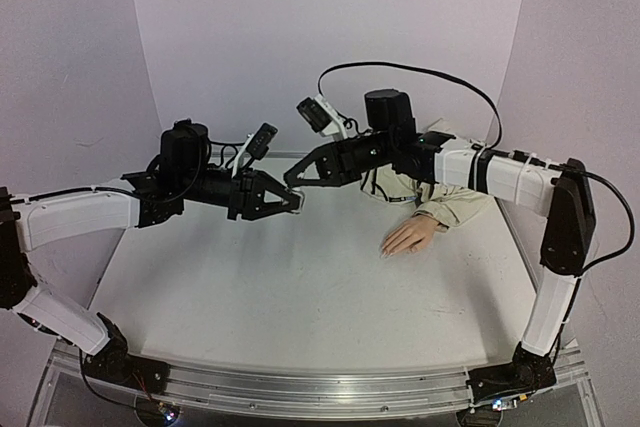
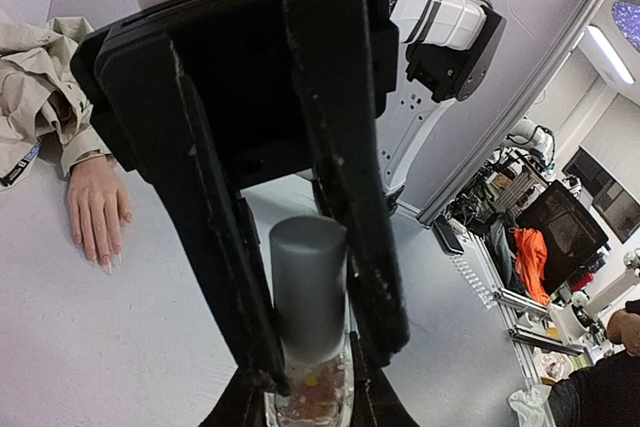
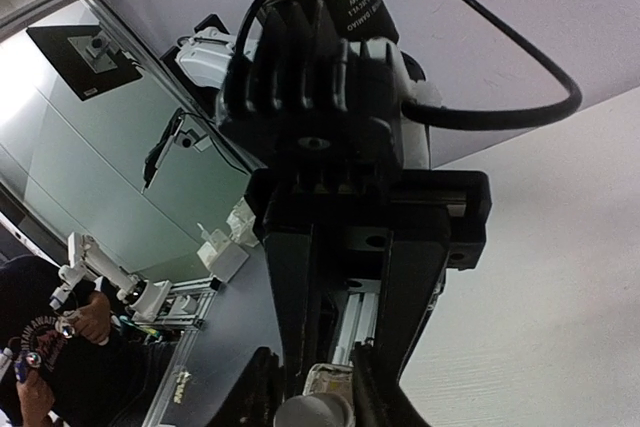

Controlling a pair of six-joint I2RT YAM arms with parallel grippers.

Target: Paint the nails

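The mannequin hand [image 1: 410, 237] lies palm down on the white table, its beige sleeve [image 1: 450, 202] behind it. Its nails [image 2: 105, 263] point toward the table's middle. To the left of the hand and above the table, my left gripper [image 1: 293, 203] is shut on a small clear bottle [image 2: 312, 397] with coloured flecks inside. My right gripper [image 1: 291, 178] meets it from the opposite side. Its black fingers [image 2: 345, 197] press on both sides of the bottle's grey cap [image 2: 308, 287]. In the right wrist view the cap [image 3: 315, 413] sits between my right gripper's [image 3: 312, 397] tips.
Pale walls [image 1: 330, 27] close in the table at the back and on both sides. A metal rail [image 1: 300, 392] runs along the near edge between the arm bases. The right arm's black cable [image 1: 430, 72] loops above the sleeve.
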